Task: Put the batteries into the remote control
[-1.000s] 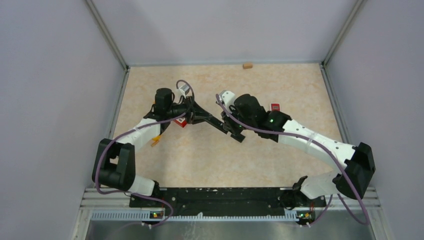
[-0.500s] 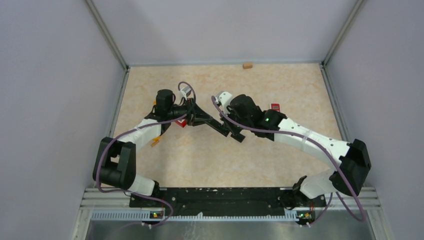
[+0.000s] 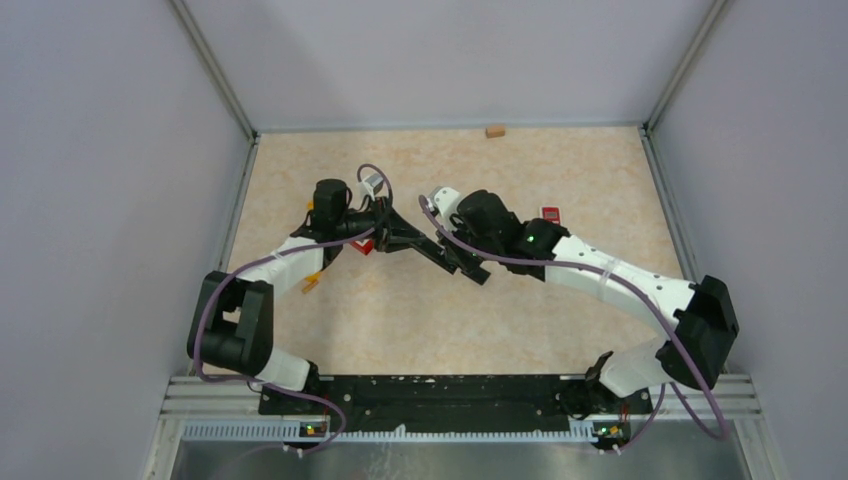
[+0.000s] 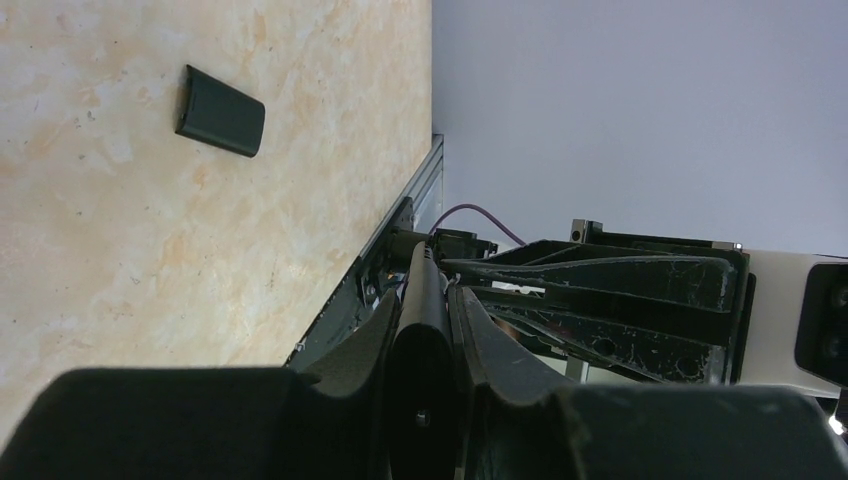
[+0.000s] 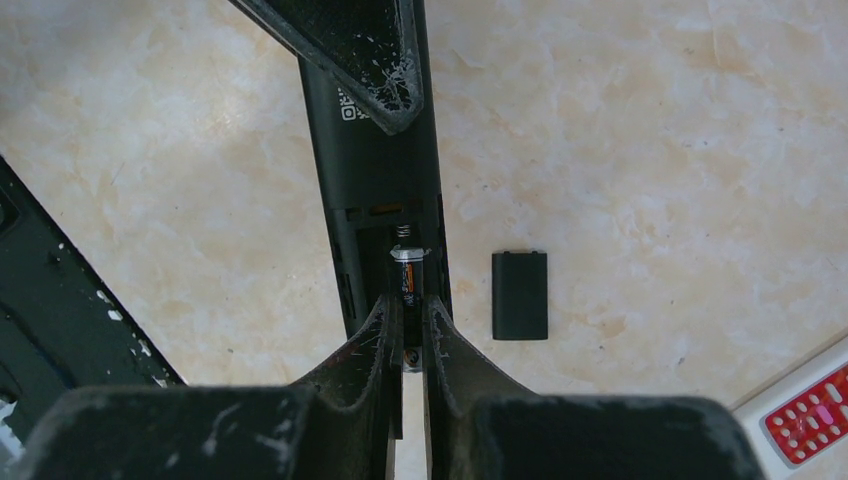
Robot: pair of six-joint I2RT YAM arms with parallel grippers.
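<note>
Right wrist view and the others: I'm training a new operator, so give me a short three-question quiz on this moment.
1. True or false: the battery cover is fitted on the remote control.
2. What is the right gripper shut on? A) a battery B) the battery cover C) nothing
3. Which gripper holds the remote control?

Key:
1. False; it lies loose on the table.
2. A.
3. The left gripper.
</note>
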